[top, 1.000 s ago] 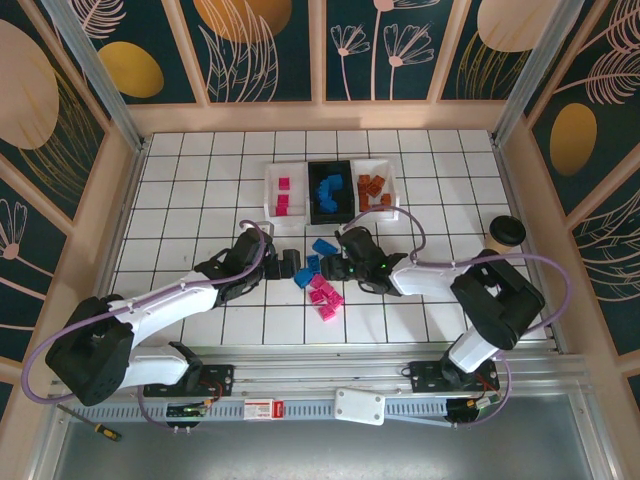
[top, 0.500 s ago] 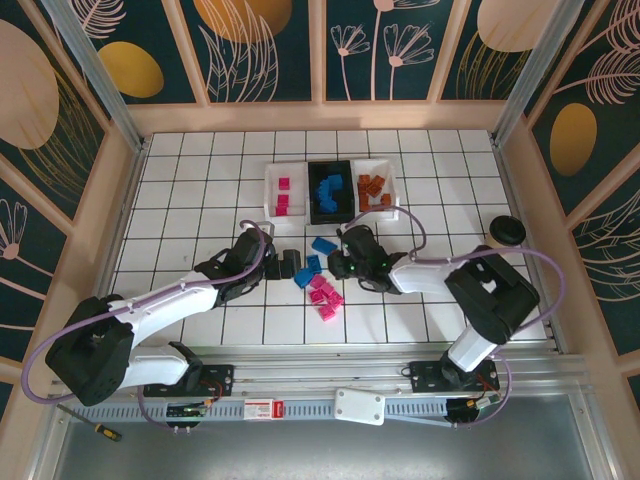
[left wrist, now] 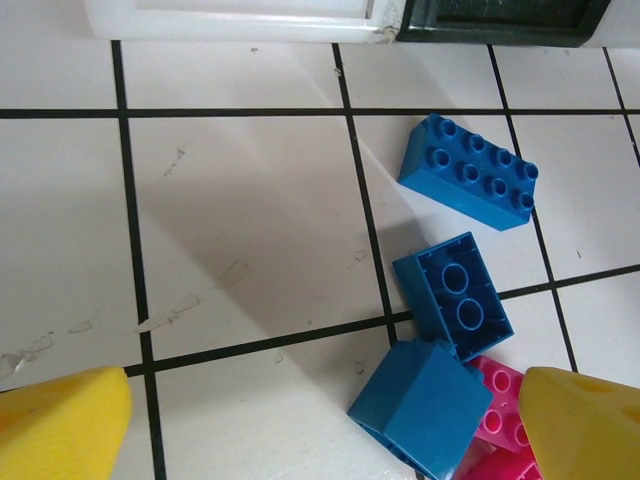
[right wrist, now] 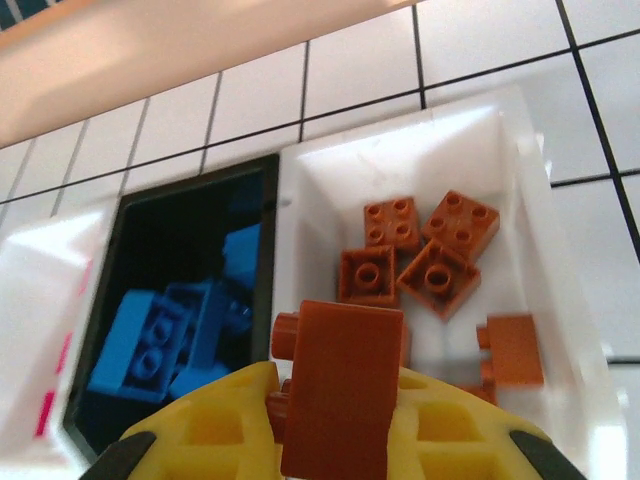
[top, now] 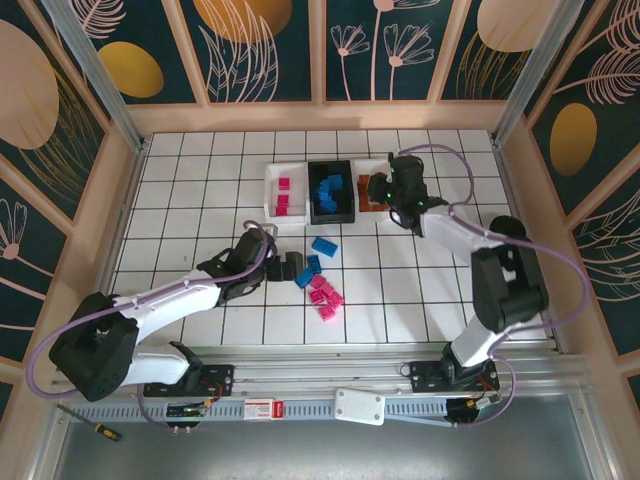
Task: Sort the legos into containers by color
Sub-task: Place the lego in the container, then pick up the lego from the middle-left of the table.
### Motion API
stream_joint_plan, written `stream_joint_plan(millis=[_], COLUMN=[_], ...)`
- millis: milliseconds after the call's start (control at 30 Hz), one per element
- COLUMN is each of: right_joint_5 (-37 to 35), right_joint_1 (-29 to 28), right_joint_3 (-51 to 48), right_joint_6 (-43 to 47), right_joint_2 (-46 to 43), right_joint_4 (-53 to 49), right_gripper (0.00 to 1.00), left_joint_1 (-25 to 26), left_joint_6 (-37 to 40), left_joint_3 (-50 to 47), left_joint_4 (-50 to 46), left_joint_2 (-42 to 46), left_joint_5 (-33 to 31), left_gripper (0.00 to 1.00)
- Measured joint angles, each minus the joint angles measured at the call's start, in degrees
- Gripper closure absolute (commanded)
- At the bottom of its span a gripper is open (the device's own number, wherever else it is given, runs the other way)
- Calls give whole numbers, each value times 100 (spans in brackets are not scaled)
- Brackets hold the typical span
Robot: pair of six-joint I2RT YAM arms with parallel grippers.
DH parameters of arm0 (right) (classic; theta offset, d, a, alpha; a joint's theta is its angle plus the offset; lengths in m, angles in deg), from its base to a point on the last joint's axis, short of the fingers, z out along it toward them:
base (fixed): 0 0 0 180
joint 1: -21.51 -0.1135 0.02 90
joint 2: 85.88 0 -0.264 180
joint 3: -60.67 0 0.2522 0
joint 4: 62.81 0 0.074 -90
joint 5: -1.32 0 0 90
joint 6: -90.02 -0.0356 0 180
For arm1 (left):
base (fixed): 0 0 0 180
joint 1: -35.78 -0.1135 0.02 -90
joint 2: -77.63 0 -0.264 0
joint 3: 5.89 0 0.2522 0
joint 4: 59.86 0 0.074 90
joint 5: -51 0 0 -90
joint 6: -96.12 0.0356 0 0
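Three containers stand in a row: a left white tray (top: 268,195) with pink legos, a black tray (top: 346,170) with blue legos (right wrist: 160,340), and a right white tray (top: 375,164) with several orange-brown legos (right wrist: 420,250). My right gripper (top: 388,190) hangs over the right white tray (right wrist: 520,200), shut on an orange-brown brick (right wrist: 340,390). Loose blue bricks (top: 324,245) and a pink heap (top: 325,295) lie mid-floor. My left gripper (top: 290,268) stands open just left of them. Between its fingertips (left wrist: 60,420) lies bare tile, with a tipped blue brick (left wrist: 420,405) near the right one.
A paper cup (top: 507,231) stands at the right, near the right arm's elbow. A blue eight-stud brick (left wrist: 468,172) and an upturned blue brick (left wrist: 455,295) lie beyond the left gripper. Wooden walls ring the tiled floor.
The right gripper shut on the orange-brown brick beside the loose pile and carried it back to above the right white tray. The left arm has barely moved.
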Motion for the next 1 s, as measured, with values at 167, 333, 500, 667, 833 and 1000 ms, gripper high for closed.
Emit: stream_joint_plan(millis=[167,333,500,667,833,1000], right_joint_5=[-15,28,31,28,31,28], right_joint_1=[103,66,-35,-96,-162,-249], right_joint_3=[841,835,227,-282,-595,-717], right_joint_6=[33,103,103,96,57,-7], right_joint_2=[931,940,396,-70,-341,-533], right_joint_4=[-293,-345,-284,-199,-127,-109], right_gripper=[45,40,39,39,39,39], left_joint_1=[11,234,511,553,557,557], left_joint_6=[129,254,334,382,398,404], left_joint_3=[120,280,350,448,525,522], left_joint_4=[-4,-20,4,79,240,267], left_joint_2=[-221,-520,-979,-1384,-1508,-1537], left_joint_5=[216,319,411,442,396,273], left_gripper=[4,7,15,34,48,53])
